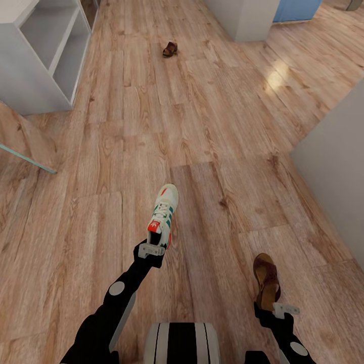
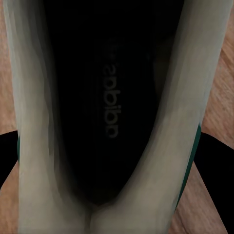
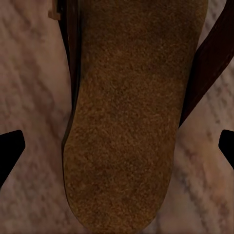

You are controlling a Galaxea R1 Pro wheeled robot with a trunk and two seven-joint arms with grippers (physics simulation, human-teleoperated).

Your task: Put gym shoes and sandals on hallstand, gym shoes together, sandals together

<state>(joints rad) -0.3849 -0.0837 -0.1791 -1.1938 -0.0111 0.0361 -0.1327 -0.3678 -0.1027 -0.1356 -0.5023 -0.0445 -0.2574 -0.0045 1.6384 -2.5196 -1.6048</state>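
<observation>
White leather filled my left wrist view: the gym shoe [image 1: 164,215] hung from my left fingers [image 1: 150,248], which were clamped on its heel, toe pointing away up the corridor. My right fingers [image 1: 275,306] stood open around the heel end of a brown sandal [image 1: 266,280], its long axis likewise running away from me. The hallstand [image 1: 45,55] stood far to the left, nearer my left arm, so I judged the gym shoe should go there first. The second sandal [image 1: 170,49] lay far ahead on the corridor floor [image 1: 212,151].
</observation>
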